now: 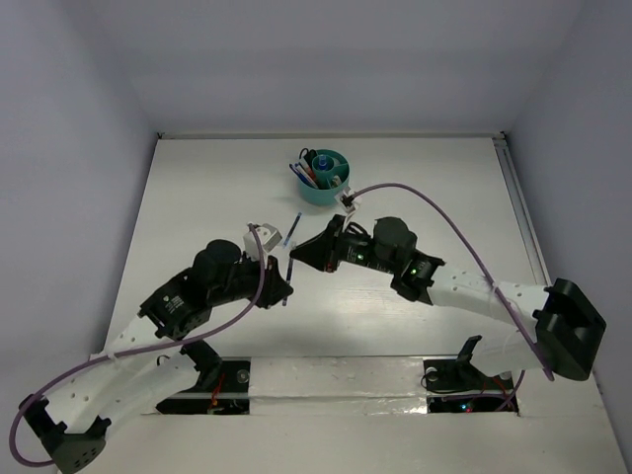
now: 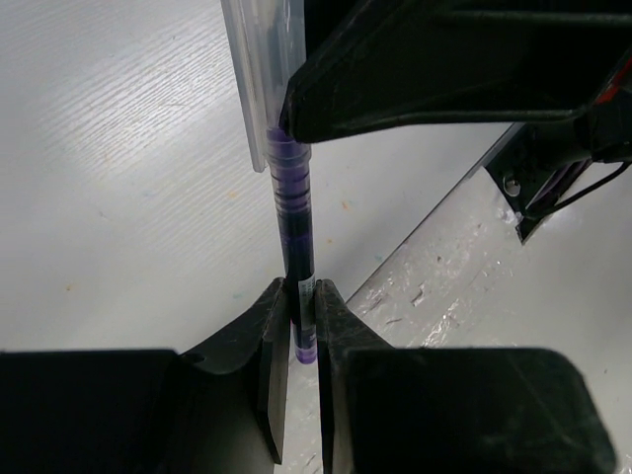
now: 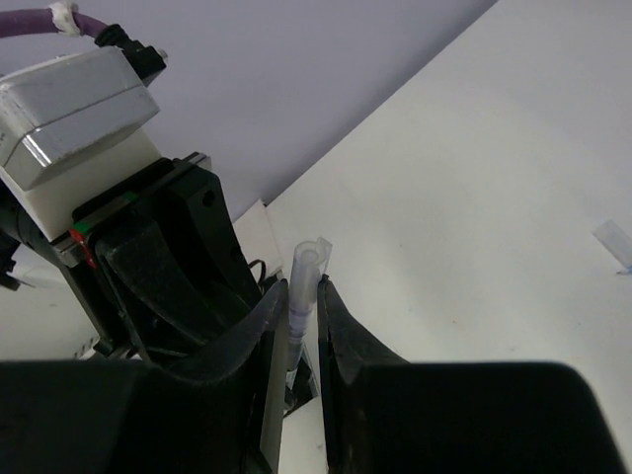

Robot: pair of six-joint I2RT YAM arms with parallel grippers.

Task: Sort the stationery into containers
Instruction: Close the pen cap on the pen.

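Observation:
A dark blue pen [image 2: 293,207] with a clear cap [image 2: 255,79] is held in the air between both grippers, above the table in front of the teal cup [image 1: 321,178]. My left gripper [image 2: 301,291] is shut on the pen's lower end. My right gripper [image 3: 304,286] is shut on the clear cap end [image 3: 306,269]. In the top view the left gripper [image 1: 286,284] and right gripper [image 1: 298,253] meet at the pen [image 1: 294,229]. The cup holds several pens [image 1: 306,174] in its compartments.
A second blue pen with a clear end lies on the white table behind my right gripper's fingers. Purple cables [image 1: 434,212] loop over both arms. The table's near edge has a taped strip [image 2: 474,286].

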